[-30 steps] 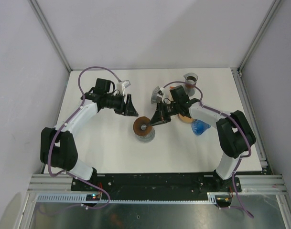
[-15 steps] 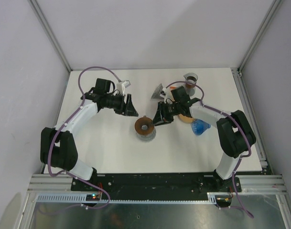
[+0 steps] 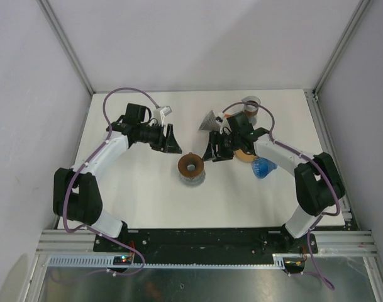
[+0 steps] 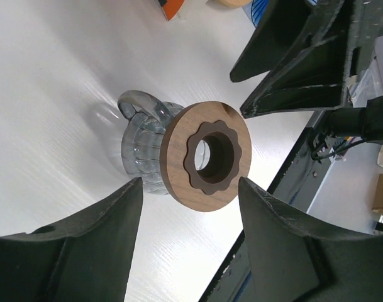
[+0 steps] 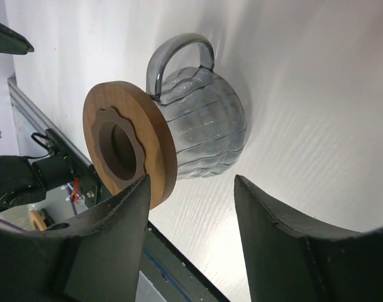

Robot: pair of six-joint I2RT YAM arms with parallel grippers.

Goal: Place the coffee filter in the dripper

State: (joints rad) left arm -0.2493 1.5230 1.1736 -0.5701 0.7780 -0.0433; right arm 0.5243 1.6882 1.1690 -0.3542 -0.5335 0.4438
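Note:
The dripper (image 3: 191,168) is ribbed glass with a handle and a wooden ring on top, and it stands mid-table. It fills both wrist views (image 4: 197,157) (image 5: 172,141). The coffee filter (image 3: 210,119) is a grey cone lying on the table behind my right gripper, apart from the dripper. It does not show in either wrist view. My right gripper (image 3: 210,153) (image 5: 191,182) is open just right of the dripper, with nothing between its fingers. To the dripper's left and behind it, my left gripper (image 3: 175,148) (image 4: 190,185) hangs open and empty.
A blue cone-shaped piece (image 3: 263,167) and a tan disc (image 3: 244,156) lie under the right forearm. A cup with brown contents (image 3: 251,107) stands at the back right. The right gripper's dark fingers (image 4: 298,56) show beyond the dripper in the left wrist view.
My right gripper has opened and drawn back slightly from the dripper, which shifted a little to the right. The filter behind it has shifted and looks darker. The left arm has held still.

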